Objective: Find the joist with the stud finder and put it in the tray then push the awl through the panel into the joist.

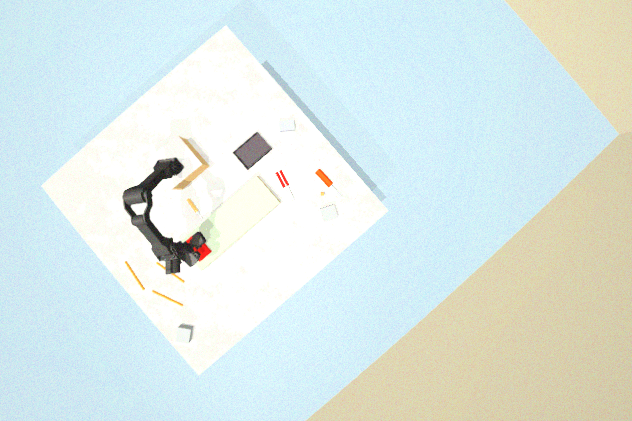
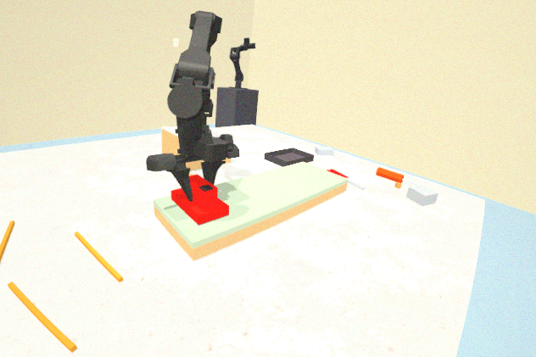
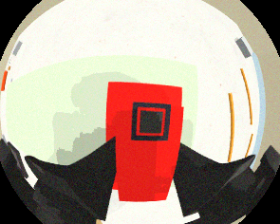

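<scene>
The red stud finder (image 1: 203, 251) (image 2: 214, 211) (image 3: 144, 92) is upright at the near-left end of the pale green panel (image 1: 255, 197) (image 2: 281, 192) (image 3: 38, 95), on it or just above it; I cannot tell which. Its square window looks dark. My gripper (image 2: 200, 192) (image 3: 148, 140) is shut on its raised body, a finger on each side. The dark tray (image 1: 252, 151) (image 2: 289, 156) is empty, beyond the panel's far end. A thin-shafted tool with a yellow-orange handle (image 1: 192, 205) lies beside the panel, perhaps the awl. The joist is hidden.
An orange-handled tool (image 1: 323, 177) (image 2: 389, 175) and a red-and-white tool (image 1: 282, 179) (image 2: 337, 173) lie past the panel. A wooden corner piece (image 1: 191, 177) (image 2: 170, 142) stands near the arm base. Orange sticks (image 1: 134, 275) (image 2: 98, 256) and grey blocks (image 1: 184, 333) (image 2: 421, 195) lie around.
</scene>
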